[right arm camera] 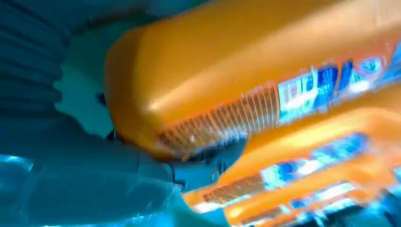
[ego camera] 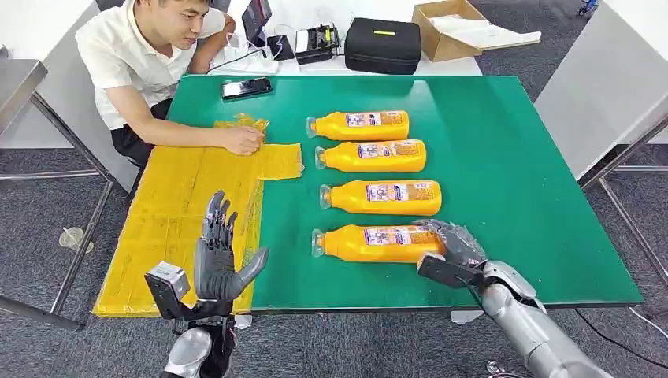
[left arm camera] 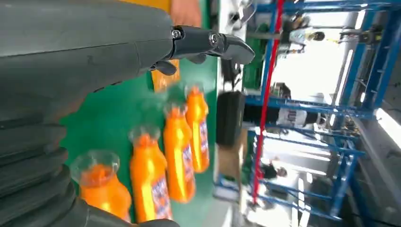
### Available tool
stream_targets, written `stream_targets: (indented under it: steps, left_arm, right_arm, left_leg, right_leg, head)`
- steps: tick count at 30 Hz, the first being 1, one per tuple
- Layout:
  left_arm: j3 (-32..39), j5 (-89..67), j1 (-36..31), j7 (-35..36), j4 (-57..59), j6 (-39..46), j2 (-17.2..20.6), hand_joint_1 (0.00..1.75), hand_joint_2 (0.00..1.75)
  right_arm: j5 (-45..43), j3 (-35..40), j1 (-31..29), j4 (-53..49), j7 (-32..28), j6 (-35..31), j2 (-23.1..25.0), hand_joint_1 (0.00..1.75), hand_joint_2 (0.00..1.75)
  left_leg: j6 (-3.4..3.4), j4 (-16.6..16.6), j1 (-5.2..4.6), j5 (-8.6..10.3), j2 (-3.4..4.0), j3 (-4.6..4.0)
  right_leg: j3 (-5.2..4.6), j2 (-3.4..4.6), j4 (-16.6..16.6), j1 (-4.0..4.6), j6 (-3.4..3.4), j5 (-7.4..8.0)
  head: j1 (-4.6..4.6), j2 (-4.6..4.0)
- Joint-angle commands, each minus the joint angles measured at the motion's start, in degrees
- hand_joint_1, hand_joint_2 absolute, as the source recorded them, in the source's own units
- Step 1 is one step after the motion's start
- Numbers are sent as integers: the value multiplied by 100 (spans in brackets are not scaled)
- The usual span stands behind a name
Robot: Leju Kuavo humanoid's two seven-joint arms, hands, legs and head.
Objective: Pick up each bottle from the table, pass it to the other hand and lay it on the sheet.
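Head view: four orange plastic bottles with clear caps lie in a column mid-table on the green table (ego camera: 504, 142).
Nearest bottle (ego camera: 376, 243): near the front edge, base in the right hand (ego camera: 455, 246), whose fingers wrap it.
Left hand (ego camera: 218, 253): raised, fingers spread, holding nothing, over the front-left edge.
Yellow sheet (ego camera: 173, 220): covers the table's left edge; a person's hand (ego camera: 243, 139) rests on it.

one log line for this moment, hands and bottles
right hand: on nearest orange bottle base | left hand: open, raised | bottles on table: four | yellow sheet: no bottles
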Motion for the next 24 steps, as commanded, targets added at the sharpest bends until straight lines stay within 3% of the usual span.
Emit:
stream_targets:
  steps: [1,7,8,9,13,16,18,19,24]
  left_arm:
    - [64,479,-77,130,69,-282,16,0,175]
    - [107,779,-45,212,62,-449,23,0,175]
    - [133,1008,-23,336,55,-601,24,0,175]
    - [158,1001,-6,573,159,-239,25,0,175]
    - [166,1194,33,470,321,-329,77,0,175]
    - [120,1548,94,540,238,-829,167,0,175]
    - [-38,1962,-51,904,524,-1645,300,0,175]
    - [-65,2012,-134,950,696,-1794,328,0,175]
    - [-39,2022,-241,851,943,-1893,312,0,175]
  right_arm:
    - [-428,-843,519,-719,-267,17,738,175,175]
    - [-543,-1136,567,-842,-377,67,895,175,175]
    - [-604,-1243,630,-979,-424,17,975,175,175]
    - [-949,-1618,766,-1228,-583,-145,1280,175,175]
    - [-923,-1681,951,-1481,-500,-266,1499,175,175]
    - [-1054,-1728,1011,-1481,-583,-274,1645,175,175]
    - [-1267,-1457,931,-1537,-583,-124,1681,175,175]
    - [-1279,-1362,841,-1463,-583,-120,1707,175,175]
    - [-1281,-1310,717,-1315,-583,-168,1755,175,175]
  left_leg:
    - [-5,1,6,-18,26,30]
    - [-1,0,6,-9,18,15]
    - [-1,4,9,-17,25,27]
    - [-1,0,5,-9,17,15]
    - [-5,-4,6,-14,20,27]
    - [-5,-6,6,-12,16,26]
    - [-6,0,14,-29,26,54]
    - [-3,-6,6,-13,23,28]
    - [-3,-5,9,-9,22,20]
  right_leg:
    - [24,15,-1,10,-27,-12]
    - [10,10,-3,6,-17,-5]
    - [22,13,-2,10,-26,-10]
    - [11,8,-3,5,-19,-6]
    - [22,11,-4,8,-26,-10]
    - [20,7,-7,9,-23,-10]
    - [48,10,-6,19,-39,-23]
    - [17,13,-5,7,-22,-10]
    - [14,12,-5,9,-22,-5]
  head:
    - [-2,0]
    - [0,0]
    - [0,0]
    - [0,0]
    - [4,0]
    - [-2,0]
    - [0,0]
    - [-2,0]
    - [2,0]
